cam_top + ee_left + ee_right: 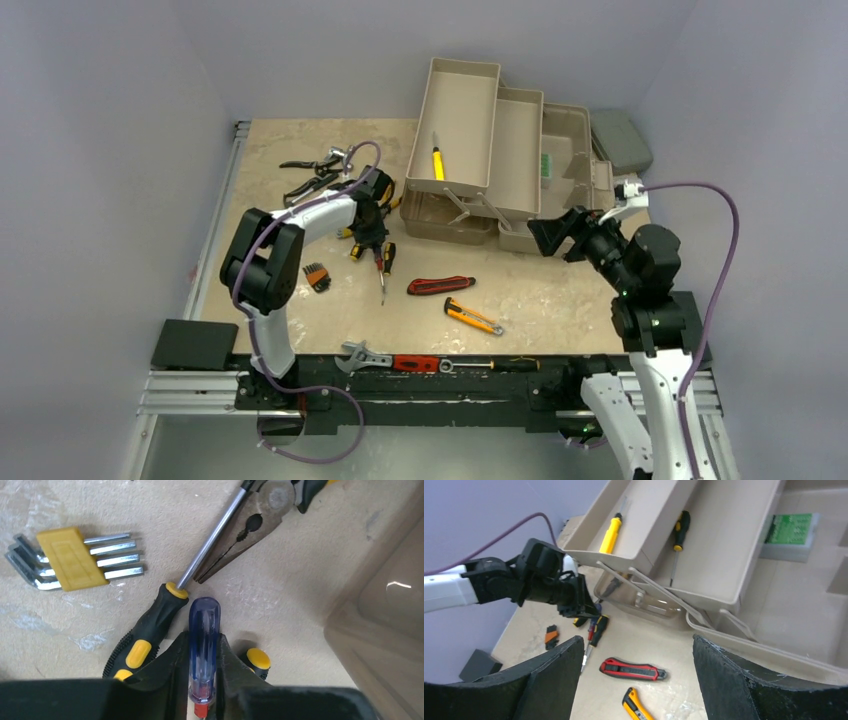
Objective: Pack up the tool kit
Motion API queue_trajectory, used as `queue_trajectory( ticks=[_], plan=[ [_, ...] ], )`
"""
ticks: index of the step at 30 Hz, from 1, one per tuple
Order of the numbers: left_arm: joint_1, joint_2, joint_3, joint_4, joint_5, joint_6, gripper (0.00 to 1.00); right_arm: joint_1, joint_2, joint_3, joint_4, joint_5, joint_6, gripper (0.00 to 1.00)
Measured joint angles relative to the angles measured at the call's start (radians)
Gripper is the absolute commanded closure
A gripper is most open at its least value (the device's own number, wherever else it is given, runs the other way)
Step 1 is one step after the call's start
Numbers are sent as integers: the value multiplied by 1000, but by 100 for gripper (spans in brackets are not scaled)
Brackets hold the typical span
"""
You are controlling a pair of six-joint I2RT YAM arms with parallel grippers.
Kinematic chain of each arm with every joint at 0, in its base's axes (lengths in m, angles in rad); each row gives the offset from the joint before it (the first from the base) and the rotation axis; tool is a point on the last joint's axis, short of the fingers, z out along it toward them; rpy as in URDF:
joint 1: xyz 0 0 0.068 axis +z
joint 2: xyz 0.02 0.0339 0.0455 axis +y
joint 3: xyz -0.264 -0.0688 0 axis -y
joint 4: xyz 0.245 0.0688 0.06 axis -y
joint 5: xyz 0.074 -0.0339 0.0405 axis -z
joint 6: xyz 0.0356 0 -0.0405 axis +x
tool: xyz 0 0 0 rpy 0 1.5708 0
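Note:
The beige toolbox (418, 130) stands open at the back with its trays folded out; its smoky lid shows in the left wrist view (385, 630). A yellow tool (437, 160) lies in the top tray and a black-yellow screwdriver (680, 527) in the second tray. My left gripper (372, 240) is shut on a blue clear-handled screwdriver (204, 630), low over the table beside other screwdrivers (150, 630) and pliers (250, 527). My right gripper (636, 640) is open and empty, in front of the toolbox. A red utility knife (440, 285) and an orange one (472, 316) lie on the table.
A yellow hex-key set (72, 557) and an orange one (317, 277) lie left of the left gripper. More pliers (310, 165) lie at the back left. A small grey case (620, 140) sits right of the toolbox. A wrench (365, 355) and tools lie on the front rail.

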Motion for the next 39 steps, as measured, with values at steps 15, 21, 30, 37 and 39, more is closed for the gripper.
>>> queue_trajectory(
  ticks=[15,21,30,37,39],
  plan=[
    [11,-317,-212,-45,30,22,100,-1,-200,-155,-65,136,0,21],
    [11,-548,-225,-48,101,78,100,-1,-245,-243,-41,127,8,1],
    [11,-679,-76,-60,210,150,100,-1,-272,-428,-28,134,78,1],
    [10,-535,327,-30,306,182,100,-1,-269,-451,8,134,109,1],
    [10,-467,432,-7,319,183,100,-1,-271,-451,19,132,109,1]
  ],
)
